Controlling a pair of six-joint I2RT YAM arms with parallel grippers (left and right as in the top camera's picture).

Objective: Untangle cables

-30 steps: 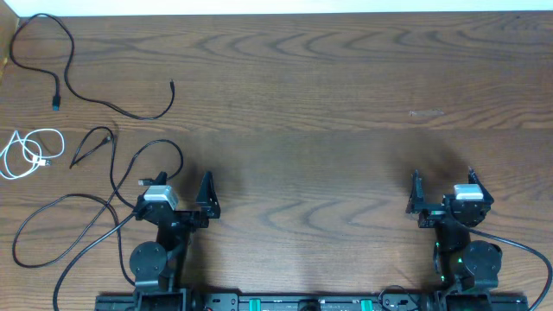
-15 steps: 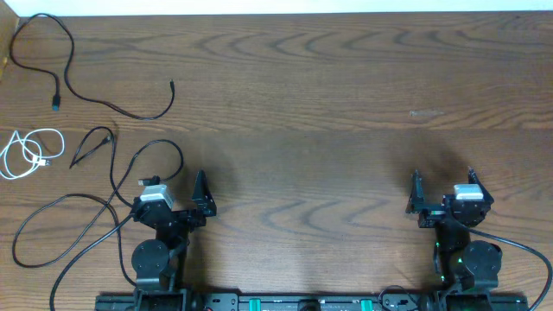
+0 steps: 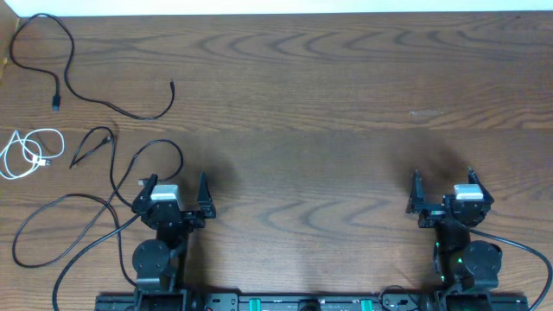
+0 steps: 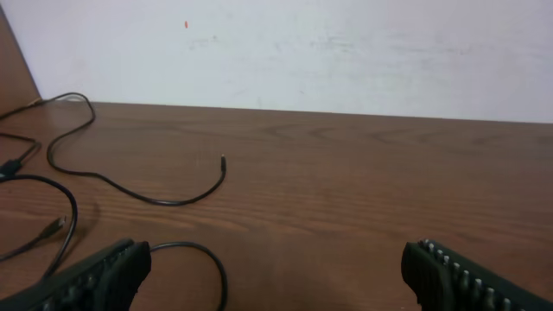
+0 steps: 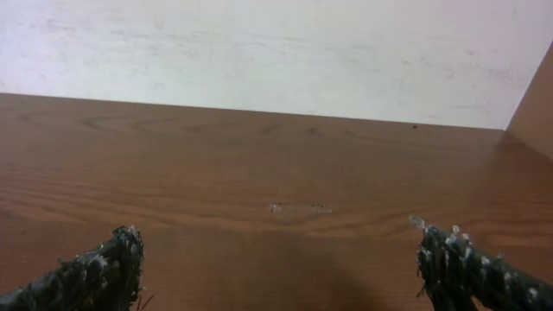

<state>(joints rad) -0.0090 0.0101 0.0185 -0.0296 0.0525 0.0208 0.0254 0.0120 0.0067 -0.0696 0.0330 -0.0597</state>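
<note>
Dark wooden table (image 3: 328, 104), white wall behind. The left gripper (image 3: 176, 184) is raised, jaws wide apart, holding nothing. The right gripper (image 3: 443, 181) is spread just as wide, gripping nothing. The black cables (image 3: 160, 141) sprawl ahead and left of the left gripper, one loop near its outer finger. The white cable (image 3: 26, 151) coils farther left.

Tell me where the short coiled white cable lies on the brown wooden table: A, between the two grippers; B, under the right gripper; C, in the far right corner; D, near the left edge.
D: in the overhead view the short coiled white cable lies by the left edge of the brown wooden table.
</note>
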